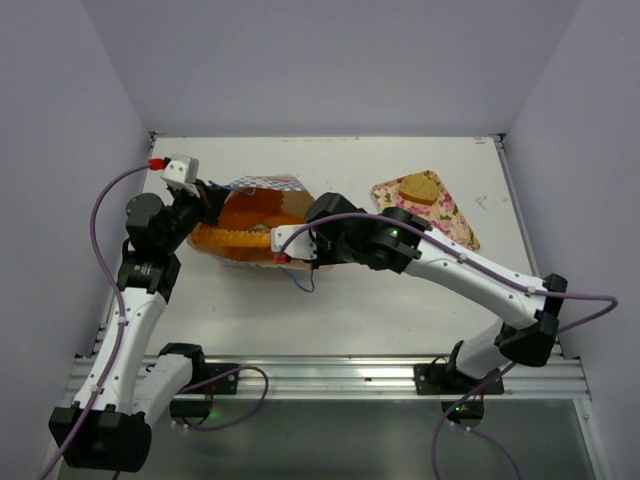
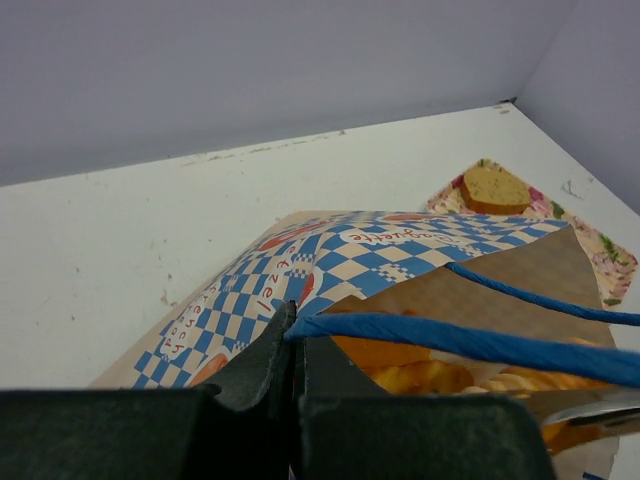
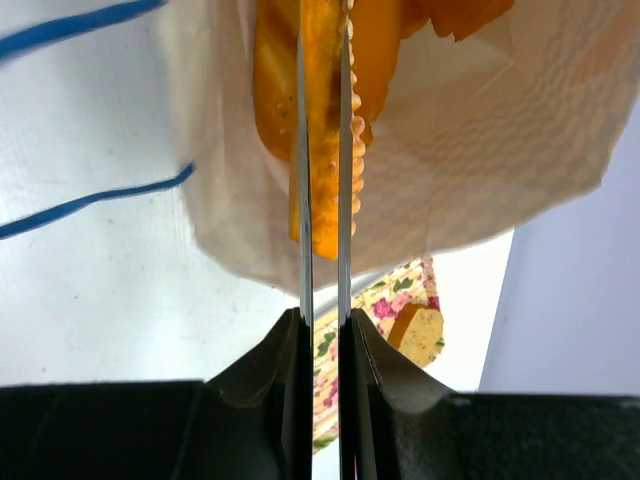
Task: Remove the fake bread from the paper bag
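The paper bag (image 1: 262, 190) is held upright at the table's back left, mouth open upward. My left gripper (image 1: 208, 190) (image 2: 290, 325) is shut on its blue cord handle (image 2: 450, 335) at the mouth's rim. Glossy orange fake bread (image 1: 240, 238) (image 2: 420, 375) shows inside the bag (image 2: 330, 260). My right gripper (image 1: 283, 250) (image 3: 323, 300) reaches into the bag's mouth (image 3: 450, 150). Its thin metal blades are shut on a long ridged orange loaf (image 3: 325, 150). One tan piece of bread (image 1: 420, 187) (image 2: 495, 188) (image 3: 420, 332) lies on the tray.
A pink floral tray (image 1: 455, 225) (image 2: 610, 255) (image 3: 385, 300) lies at the back right, near the right wall. A loose blue cord (image 3: 90, 200) handle hangs from the bag's front rim. Grey walls close in the left, back and right sides.
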Action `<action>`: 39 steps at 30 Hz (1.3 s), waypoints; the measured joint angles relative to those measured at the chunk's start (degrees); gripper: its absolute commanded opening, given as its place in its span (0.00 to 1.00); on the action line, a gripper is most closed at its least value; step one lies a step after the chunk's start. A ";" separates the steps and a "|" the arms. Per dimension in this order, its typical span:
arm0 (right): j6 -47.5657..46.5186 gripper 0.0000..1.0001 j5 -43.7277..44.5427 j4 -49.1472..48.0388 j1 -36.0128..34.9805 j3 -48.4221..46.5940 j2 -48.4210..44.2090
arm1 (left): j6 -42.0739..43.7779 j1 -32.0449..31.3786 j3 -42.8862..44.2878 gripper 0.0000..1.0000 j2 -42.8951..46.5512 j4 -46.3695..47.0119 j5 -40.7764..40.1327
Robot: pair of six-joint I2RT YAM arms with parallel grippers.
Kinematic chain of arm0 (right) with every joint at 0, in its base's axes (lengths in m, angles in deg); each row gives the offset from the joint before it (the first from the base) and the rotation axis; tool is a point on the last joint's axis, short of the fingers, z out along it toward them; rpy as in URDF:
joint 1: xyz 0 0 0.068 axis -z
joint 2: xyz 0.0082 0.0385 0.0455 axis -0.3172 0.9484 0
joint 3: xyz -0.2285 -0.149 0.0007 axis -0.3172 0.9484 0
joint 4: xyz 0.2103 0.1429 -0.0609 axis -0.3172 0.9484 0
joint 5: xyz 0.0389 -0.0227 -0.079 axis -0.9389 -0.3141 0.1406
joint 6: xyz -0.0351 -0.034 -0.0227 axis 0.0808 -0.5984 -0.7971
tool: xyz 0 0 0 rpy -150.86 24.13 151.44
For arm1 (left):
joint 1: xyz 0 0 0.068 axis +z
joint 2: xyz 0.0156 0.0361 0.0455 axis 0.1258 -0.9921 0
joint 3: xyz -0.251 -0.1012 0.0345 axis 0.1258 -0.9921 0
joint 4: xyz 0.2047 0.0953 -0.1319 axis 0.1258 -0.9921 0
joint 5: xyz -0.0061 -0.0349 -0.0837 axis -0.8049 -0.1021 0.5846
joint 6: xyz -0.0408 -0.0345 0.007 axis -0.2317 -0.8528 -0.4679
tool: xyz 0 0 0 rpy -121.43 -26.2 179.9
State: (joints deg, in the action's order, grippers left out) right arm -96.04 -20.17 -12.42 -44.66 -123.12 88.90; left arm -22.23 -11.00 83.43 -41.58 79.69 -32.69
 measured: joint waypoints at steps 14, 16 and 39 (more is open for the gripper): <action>-1.79 0.00 -13.07 4.39 9.42 1.49 -16.46 | -0.68 0.00 5.16 0.00 -4.55 -1.97 -3.54; -2.05 0.00 -14.12 4.46 11.15 2.47 -18.08 | -0.68 0.00 5.92 0.00 -4.98 -2.51 -4.15; 2.56 0.00 -19.58 1.62 41.83 16.44 -38.73 | -0.57 0.00 10.54 0.00 -11.91 -5.29 -9.16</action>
State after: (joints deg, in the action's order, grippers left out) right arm -93.48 -39.76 -10.80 -2.83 -106.69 50.17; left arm -22.80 -11.00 93.97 -53.49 74.40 -41.85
